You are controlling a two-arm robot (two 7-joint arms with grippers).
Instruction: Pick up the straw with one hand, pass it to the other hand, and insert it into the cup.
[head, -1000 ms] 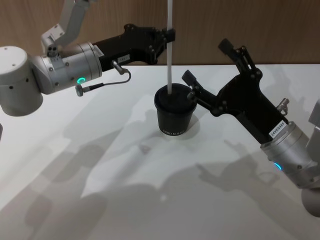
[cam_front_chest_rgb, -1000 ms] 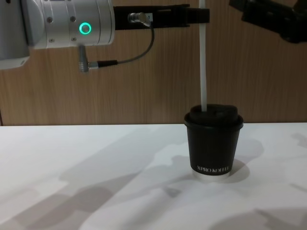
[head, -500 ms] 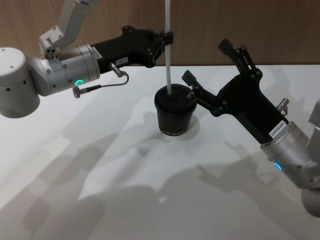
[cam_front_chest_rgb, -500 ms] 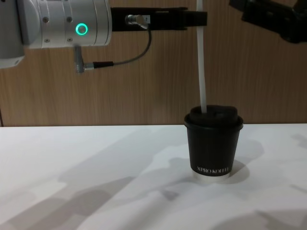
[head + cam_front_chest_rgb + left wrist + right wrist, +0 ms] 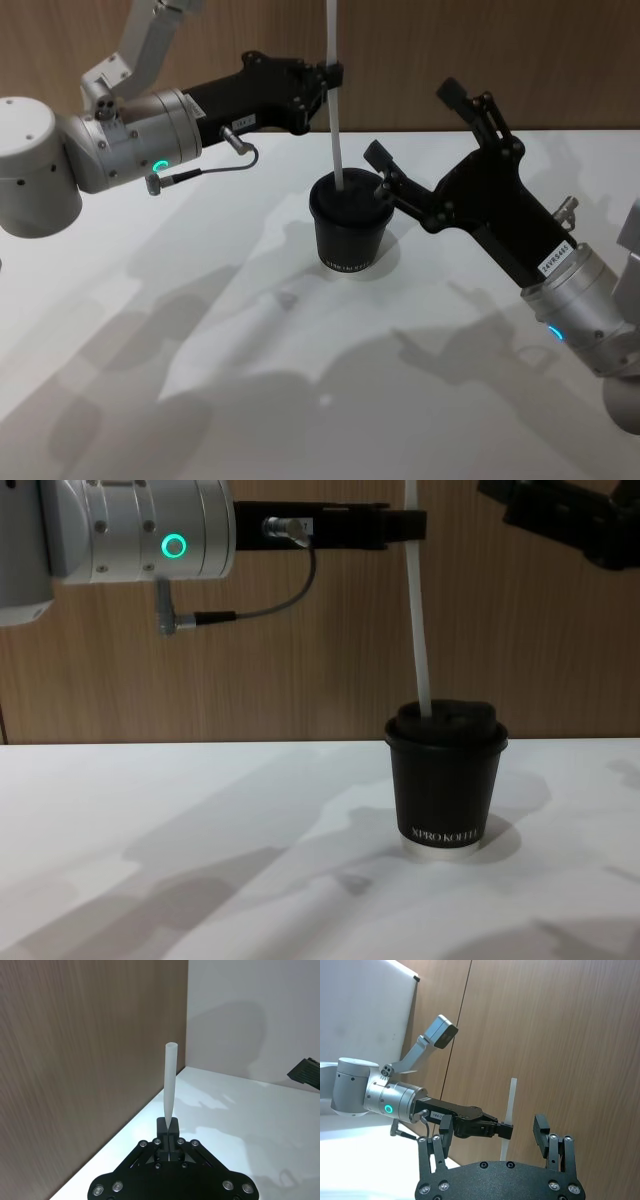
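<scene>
The black cup [image 5: 348, 232] with a domed lid stands on the white table [image 5: 200, 380], its white lettering facing the chest view [image 5: 445, 780]. The thin white straw [image 5: 335, 110] rises from the lid, leaning a little left at the top, and its lower end meets the lid. My left gripper [image 5: 332, 78] is shut on the straw high above the cup, also seen in the chest view [image 5: 405, 525] and the left wrist view [image 5: 169, 1129]. My right gripper [image 5: 412, 125] hangs open just right of the cup, both fingers well higher than the lid, apart from the straw [image 5: 509, 1110].
A brown wood-panel wall [image 5: 520, 50] closes off the back of the table. A grey cable [image 5: 260, 605] loops under the left wrist. Bare white tabletop lies in front of the cup and to its left.
My left gripper has shifted slightly left with the straw, so the straw's top now leans left. Its lower end stays at the lid. The right arm has not moved.
</scene>
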